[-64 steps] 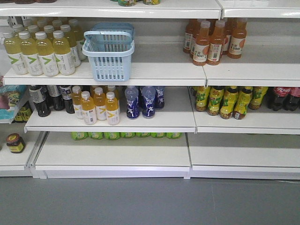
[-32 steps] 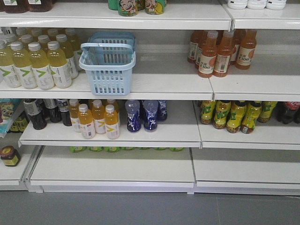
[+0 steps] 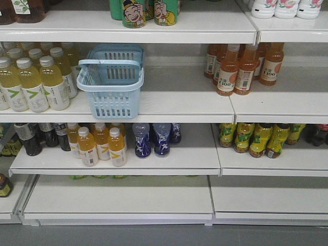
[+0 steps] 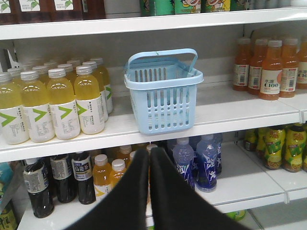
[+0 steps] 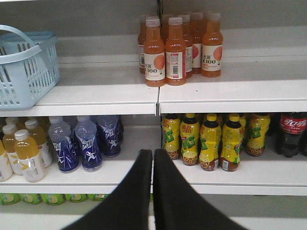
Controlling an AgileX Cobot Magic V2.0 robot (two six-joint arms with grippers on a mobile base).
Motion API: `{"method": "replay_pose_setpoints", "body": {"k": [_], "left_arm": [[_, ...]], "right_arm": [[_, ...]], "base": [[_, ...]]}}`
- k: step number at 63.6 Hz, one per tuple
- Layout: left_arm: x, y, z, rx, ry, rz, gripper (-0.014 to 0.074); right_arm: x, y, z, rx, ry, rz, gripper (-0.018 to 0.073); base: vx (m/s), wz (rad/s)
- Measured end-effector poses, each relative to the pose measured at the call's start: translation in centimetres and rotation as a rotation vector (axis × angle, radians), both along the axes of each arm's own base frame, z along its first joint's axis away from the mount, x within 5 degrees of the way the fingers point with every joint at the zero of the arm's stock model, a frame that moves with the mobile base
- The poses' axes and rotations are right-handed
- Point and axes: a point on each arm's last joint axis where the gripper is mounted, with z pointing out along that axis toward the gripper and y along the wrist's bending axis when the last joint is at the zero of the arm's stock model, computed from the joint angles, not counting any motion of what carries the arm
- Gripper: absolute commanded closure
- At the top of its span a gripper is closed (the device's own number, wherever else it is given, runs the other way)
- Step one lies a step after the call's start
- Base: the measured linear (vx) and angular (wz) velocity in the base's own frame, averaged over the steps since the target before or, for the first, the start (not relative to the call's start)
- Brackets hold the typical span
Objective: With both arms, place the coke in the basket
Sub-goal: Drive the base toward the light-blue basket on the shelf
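Observation:
The light-blue basket (image 3: 110, 87) stands on the middle shelf with its hoop handle up; it also shows in the left wrist view as the basket (image 4: 163, 96) and at the left edge of the right wrist view, basket (image 5: 24, 72). The coke (image 5: 291, 134), dark with a red label, stands at the far right of the shelf below; only its edge, coke (image 3: 319, 134), shows in the front view. My left gripper (image 4: 148, 155) is shut and empty, below and in front of the basket. My right gripper (image 5: 153, 154) is shut and empty, well left of the coke. Neither arm appears in the front view.
Yellow drink bottles (image 3: 31, 84) crowd the shelf left of the basket; orange juice bottles (image 3: 241, 66) stand to its right. On the shelf below are dark bottles with black-and-white labels (image 4: 57, 182), orange bottles (image 3: 100, 146), blue bottles (image 3: 154, 138) and yellow-green tea bottles (image 5: 211, 141) beside the coke.
The front view has shifted: the shelves sit lower and larger in frame, and the top shelf's cans have come into sight. Nothing on the shelves has moved.

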Motion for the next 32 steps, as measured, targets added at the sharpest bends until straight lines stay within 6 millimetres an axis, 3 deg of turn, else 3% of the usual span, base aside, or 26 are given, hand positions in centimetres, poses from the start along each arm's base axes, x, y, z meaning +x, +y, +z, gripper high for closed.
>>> {"method": "replay_pose_setpoints", "body": {"k": [32], "left_arm": [[0.00, 0.00, 0.00, 0.000, 0.000, 0.000, 0.0603]], "right_arm": [[0.00, 0.00, 0.00, 0.000, 0.000, 0.000, 0.0564]], "base": [[0.09, -0.02]]}}
